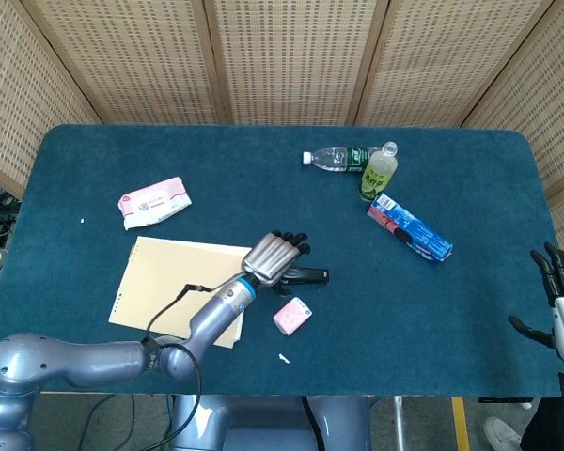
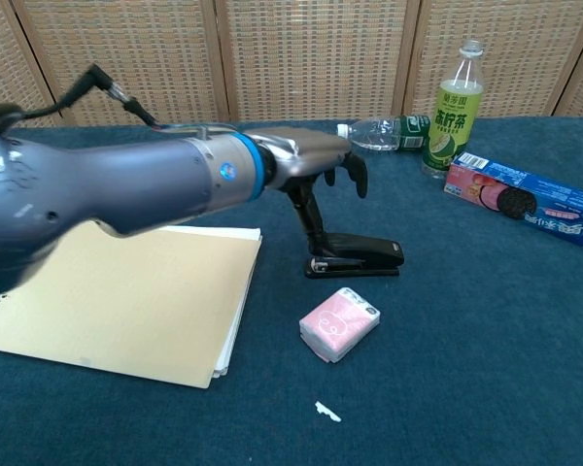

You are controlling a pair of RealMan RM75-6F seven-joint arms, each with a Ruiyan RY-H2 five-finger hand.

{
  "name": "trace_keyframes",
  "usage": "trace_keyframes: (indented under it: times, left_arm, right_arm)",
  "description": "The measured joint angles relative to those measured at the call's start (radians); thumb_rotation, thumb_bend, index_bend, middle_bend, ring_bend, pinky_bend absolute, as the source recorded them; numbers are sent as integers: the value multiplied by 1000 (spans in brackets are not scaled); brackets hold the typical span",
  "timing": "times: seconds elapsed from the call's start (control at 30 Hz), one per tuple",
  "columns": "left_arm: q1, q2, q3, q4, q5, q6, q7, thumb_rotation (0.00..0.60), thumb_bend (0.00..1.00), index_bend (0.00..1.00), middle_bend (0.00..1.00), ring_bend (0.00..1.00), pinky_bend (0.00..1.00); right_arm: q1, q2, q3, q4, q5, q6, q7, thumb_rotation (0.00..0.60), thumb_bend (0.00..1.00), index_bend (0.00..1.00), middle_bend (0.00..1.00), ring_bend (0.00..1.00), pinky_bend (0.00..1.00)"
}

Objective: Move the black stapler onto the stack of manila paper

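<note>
I read Chinese characters on the green bottle [image 2: 454, 112] label, apparently "冻柠茶". Print on the blue box [image 2: 521, 198] and the wipes pack [image 1: 153, 201] was illegible.

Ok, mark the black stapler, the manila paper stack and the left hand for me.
black stapler [image 2: 364, 258]: chest view, on its top arm.
manila paper stack [image 2: 126, 296]: chest view, middle of the top sheet.
left hand [image 1: 273, 256]: head view, back of the hand.

Glossy black plastic stapler [image 2: 355, 256] — matt manila paper [image 2: 117, 296] — on the table's [image 1: 470, 319] napped blue cloth.
</note>
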Motion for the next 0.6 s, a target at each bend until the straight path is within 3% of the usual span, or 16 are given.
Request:
trace_keyframes:
  times: [0.27,0.6]
  left_arm:
    - [-113,-161,-1,214,-156,12,71,600,0,325,208,270,317]
    - [-181,-242,-13,370,-257,-25,98,600,0,334,209,270,321]
  right_arm:
    - [-7,-10,22,25,1,-28,20,600,0,0,0,0,0]
    - [-21,-11,48,39,-2,-41,35,600,0,0,0,0,0]
